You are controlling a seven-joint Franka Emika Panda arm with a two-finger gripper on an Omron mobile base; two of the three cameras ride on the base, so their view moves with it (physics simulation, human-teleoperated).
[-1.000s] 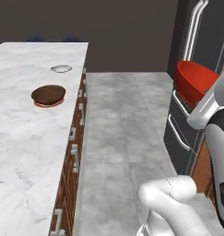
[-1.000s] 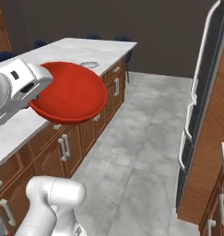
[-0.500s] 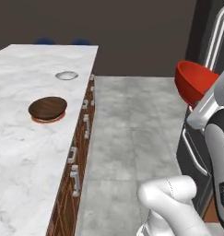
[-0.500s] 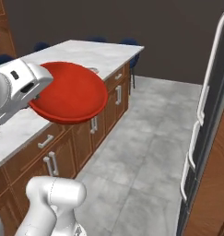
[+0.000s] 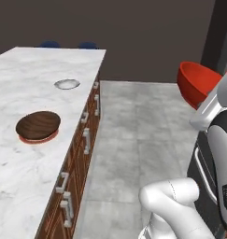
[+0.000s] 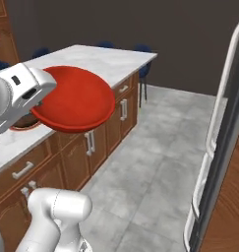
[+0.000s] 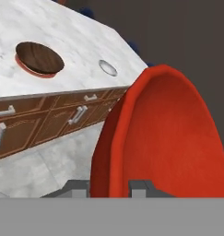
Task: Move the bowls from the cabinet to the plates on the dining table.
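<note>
The gripper [image 7: 111,186] pinches the rim of the glossy red round bowl [image 6: 76,101] in mid-air beside the white marble dining table [image 5: 21,168]; the dark brown wooden bowl [image 5: 38,125] apparently sits on a red-rimmed plate [image 5: 36,139] there.

The whole scene has been shifted in both base views, so the base has been driven along and turned. In the left base view the dining table [image 5: 21,186] is now seen nearer and more from its side. The brown bowl [image 5: 38,125] on the red-rimmed plate [image 5: 36,138] has been slid lower in the picture. The grey plate [image 5: 67,84] has been slid lower and to the right. The tall dark fridge has been pushed almost out at the right edge. In the right base view, the far edge of the grey floor is now shown lower.
</note>
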